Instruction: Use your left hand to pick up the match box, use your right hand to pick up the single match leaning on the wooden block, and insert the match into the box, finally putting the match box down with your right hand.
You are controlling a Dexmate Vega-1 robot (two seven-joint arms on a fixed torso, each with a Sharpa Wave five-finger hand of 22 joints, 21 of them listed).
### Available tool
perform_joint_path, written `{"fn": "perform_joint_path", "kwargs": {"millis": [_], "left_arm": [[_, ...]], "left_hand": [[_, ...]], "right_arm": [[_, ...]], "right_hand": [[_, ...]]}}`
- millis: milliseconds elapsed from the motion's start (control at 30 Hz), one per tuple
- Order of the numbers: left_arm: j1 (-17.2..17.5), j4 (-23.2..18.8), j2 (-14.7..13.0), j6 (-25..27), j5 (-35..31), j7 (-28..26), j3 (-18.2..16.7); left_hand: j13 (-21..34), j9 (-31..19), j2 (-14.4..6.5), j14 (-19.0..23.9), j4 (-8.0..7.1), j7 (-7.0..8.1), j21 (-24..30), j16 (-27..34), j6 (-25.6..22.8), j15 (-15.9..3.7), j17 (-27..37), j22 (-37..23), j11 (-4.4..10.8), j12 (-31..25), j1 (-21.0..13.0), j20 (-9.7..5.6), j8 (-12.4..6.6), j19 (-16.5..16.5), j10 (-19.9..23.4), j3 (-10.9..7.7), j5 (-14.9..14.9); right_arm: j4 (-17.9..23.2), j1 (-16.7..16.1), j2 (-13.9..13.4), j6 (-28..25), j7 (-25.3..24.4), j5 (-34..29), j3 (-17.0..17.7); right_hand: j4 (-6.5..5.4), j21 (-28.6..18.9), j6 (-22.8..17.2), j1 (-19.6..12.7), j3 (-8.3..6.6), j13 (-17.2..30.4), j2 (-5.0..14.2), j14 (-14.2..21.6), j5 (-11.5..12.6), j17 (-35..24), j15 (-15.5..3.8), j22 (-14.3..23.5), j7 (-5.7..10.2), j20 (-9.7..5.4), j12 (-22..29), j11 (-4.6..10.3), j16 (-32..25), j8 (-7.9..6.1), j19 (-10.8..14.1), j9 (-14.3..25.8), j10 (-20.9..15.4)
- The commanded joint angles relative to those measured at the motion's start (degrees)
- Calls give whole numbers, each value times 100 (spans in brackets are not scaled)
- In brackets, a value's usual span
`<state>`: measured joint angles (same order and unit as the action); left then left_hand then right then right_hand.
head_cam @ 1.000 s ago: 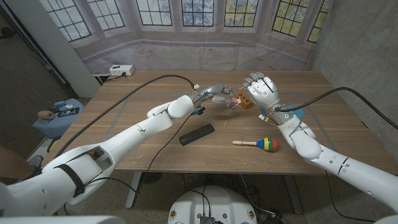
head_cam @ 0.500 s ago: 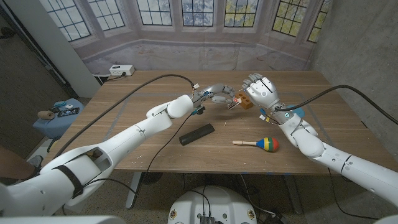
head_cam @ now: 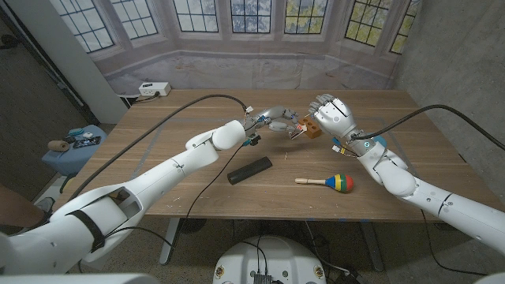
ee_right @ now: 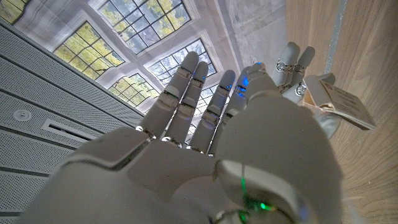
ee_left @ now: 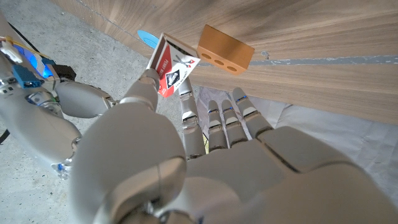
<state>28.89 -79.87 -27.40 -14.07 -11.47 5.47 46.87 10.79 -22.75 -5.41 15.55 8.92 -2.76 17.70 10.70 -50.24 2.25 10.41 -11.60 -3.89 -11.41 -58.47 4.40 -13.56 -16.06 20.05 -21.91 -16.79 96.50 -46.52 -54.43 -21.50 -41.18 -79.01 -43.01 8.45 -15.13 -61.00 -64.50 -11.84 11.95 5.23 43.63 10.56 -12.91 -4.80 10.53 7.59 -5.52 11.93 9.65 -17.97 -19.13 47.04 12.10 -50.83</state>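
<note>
While raised above the far middle of the wooden table (head_cam: pixel 197 177), left hand (head_cam: pixel 272 120) pinching a small red-and-white cardboard match box (ee_left: pixel 172 67) between thumb and fingers (ee_left: pixel 186 112), drawer end slid partly open. Held off the table, just beside a small orange wooden block with round holes (head_cam: pixel 312 126), which stands near the far edge. Right hand (head_cam: pixel 333 112) upright just past the block, fingers (ee_right: pixel 186 99) straight, gripping nothing visible. Single match too small to make out. Nearer the front edge, lying flat: a black rectangular bar (head_cam: pixel 249 170) toward the middle, and a wooden-handled maraca with a red, yellow, blue and green head (head_cam: pixel 330 182) toward the right. Beyond the far left corner, a white power strip (head_cam: pixel 154 89) resting on a ledge.
</note>
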Motion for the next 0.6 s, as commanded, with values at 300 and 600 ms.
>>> {"fn": "perform_joint_path", "kwargs": {"millis": [300, 600], "left_arm": [[-13, -74, -23, 80, -30, 37, -5], [18, -180, -62, 136, -33, 56, -17]], "left_hand": [[23, -11, 5, -31, 5, 21, -23, 13, -21, 5, 16, -10, 5, -7, 28, -9, -28, 17, -4, -35, -53], [23, -25, 11, -33, 10, 23, -21, 12, -36, 5, 15, -10, 14, -12, 29, -11, -42, 16, 5, -42, -55]], "right_arm": [[-65, -22, -138, 97, 75, -10, 17], [-72, -62, -217, 117, 125, -28, 35]], "right_hand": [[8, -12, -51, -14, 27, -1, 53, 50, -6, -31, -842, 24, 0, -398, -8, 33, 41, -32, -9, 31, -36], [0, 4, -52, -3, 36, 0, 61, 49, -6, -31, -835, 23, 11, -401, -11, 43, 54, -31, -50, 31, -34]]}}
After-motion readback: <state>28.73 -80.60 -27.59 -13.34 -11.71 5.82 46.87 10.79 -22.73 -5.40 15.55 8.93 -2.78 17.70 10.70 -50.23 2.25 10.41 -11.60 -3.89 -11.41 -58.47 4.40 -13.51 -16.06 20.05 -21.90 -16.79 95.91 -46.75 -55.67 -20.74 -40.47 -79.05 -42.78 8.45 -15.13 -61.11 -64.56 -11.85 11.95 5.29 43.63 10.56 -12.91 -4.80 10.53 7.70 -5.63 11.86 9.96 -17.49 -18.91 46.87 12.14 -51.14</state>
